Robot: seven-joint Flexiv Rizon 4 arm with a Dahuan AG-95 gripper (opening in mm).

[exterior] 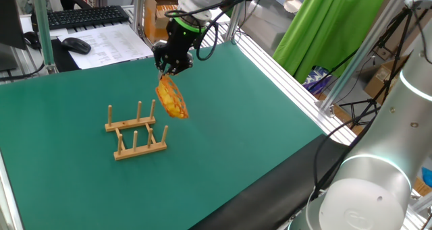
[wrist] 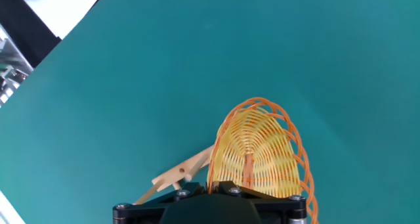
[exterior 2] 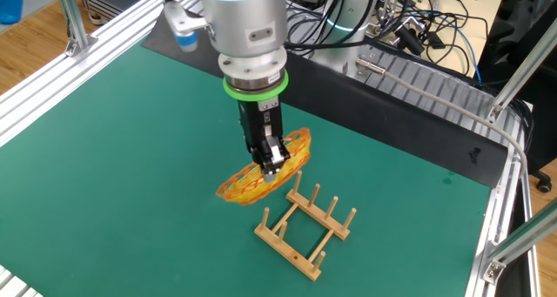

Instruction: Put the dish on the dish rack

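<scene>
A green mat (exterior: 223, 142) covers the table, and silver metal rails (exterior: 283, 68) frame its edge. Behind the claw (exterior: 165, 71) there is a desk with a black keyboard (exterior: 84, 15), a mouse (exterior: 76, 45) and printed papers (exterior: 108, 41). A green curtain (exterior: 331, 21) hangs far to its right. In the other fixed view, many cables (exterior 2: 392, 27) lie behind it, and a wooden floor (exterior 2: 30, 36) shows at the left.

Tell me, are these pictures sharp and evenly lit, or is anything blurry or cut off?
Both fixed views are sharp and evenly lit, with only soft shadows under the rack. In the hand view the woven dish is crisp, but the end effector's dark body blocks the bottom edge.
</scene>
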